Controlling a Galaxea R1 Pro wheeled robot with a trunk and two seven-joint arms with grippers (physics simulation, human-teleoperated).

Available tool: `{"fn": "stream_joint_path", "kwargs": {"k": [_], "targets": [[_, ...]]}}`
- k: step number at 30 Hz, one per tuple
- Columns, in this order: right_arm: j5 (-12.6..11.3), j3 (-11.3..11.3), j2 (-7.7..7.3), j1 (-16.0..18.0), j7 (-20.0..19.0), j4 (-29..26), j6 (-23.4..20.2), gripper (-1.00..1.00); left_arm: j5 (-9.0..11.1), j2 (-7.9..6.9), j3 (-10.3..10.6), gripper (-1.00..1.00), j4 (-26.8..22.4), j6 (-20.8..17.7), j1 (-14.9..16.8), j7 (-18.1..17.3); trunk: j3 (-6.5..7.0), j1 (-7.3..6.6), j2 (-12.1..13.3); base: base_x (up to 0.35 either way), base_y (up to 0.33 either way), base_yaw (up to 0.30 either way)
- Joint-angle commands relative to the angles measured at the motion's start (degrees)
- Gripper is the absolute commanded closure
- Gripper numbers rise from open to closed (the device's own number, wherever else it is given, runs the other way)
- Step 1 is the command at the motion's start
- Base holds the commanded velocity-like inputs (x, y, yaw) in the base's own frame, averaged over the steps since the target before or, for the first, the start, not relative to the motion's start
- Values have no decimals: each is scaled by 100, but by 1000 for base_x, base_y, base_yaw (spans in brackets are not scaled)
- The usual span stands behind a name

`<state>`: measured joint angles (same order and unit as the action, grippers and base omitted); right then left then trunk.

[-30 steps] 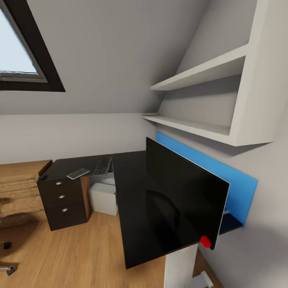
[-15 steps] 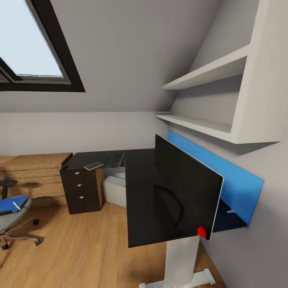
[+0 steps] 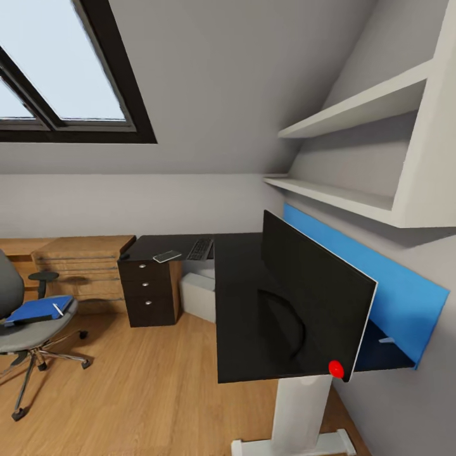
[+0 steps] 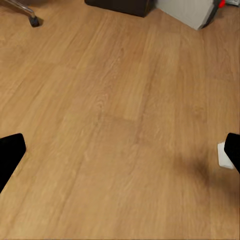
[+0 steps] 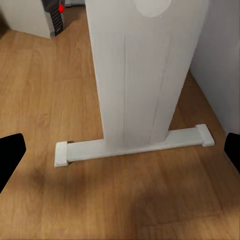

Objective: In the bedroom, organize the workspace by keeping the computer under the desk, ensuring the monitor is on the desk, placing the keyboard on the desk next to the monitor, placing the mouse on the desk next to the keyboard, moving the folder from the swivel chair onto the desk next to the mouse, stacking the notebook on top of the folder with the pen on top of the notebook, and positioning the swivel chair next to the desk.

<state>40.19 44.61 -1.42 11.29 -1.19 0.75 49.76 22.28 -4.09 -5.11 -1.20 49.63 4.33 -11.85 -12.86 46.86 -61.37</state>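
Observation:
The black desk (image 3: 244, 297) runs from the drawers (image 3: 149, 292) to a white pedestal leg (image 3: 297, 411). The wide monitor (image 3: 316, 297) stands on its near part. At the far end lie the dark keyboard (image 3: 200, 248), the pale notebook (image 3: 167, 256) and a small dark mouse (image 3: 125, 257). The white computer (image 3: 202, 295) sits under the desk. At the left the swivel chair (image 3: 25, 326) carries the blue folder (image 3: 38, 310) with the white pen (image 3: 58, 309) on it. My left gripper (image 4: 120, 152) hangs open over bare floor. My right gripper (image 5: 120, 155) is open, facing the pedestal leg (image 5: 145, 75).
A light wooden drawer chest (image 3: 82, 266) stands against the far wall left of the desk. A long blue panel (image 3: 386, 282) and white shelves (image 3: 354, 114) line the right wall. The pedestal's foot bar (image 5: 135, 145) lies across the floor. A chair caster (image 4: 33, 20) is at the floor's far edge.
The head camera has swung left and drawn back, so the whole scene has shifted right. The swivel chair with the folder and pen has come further into view.

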Motion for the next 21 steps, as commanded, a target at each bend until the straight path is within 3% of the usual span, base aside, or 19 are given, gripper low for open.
{"fn": "stream_joint_path", "kwargs": {"k": [1, 7, 21], "targets": [[33, 48, -4, 4, -13, 8, 22, -100, 13, 5, -44, -100, 6, 129, -27, -61, -10, 0, -5, -1, 0, 64], [33, 44, -7, 4, -18, 5, 27, -100, 6, 12, -43, -100, 6, 305, -103, -56, -15, 0, -5, 0, -22, 22], [33, 43, -11, 4, -18, -1, -10, -100, 12, 22, -22, -100, -3, 132, -112, -27, -15, 0, -5, 0, -326, 0]]}}
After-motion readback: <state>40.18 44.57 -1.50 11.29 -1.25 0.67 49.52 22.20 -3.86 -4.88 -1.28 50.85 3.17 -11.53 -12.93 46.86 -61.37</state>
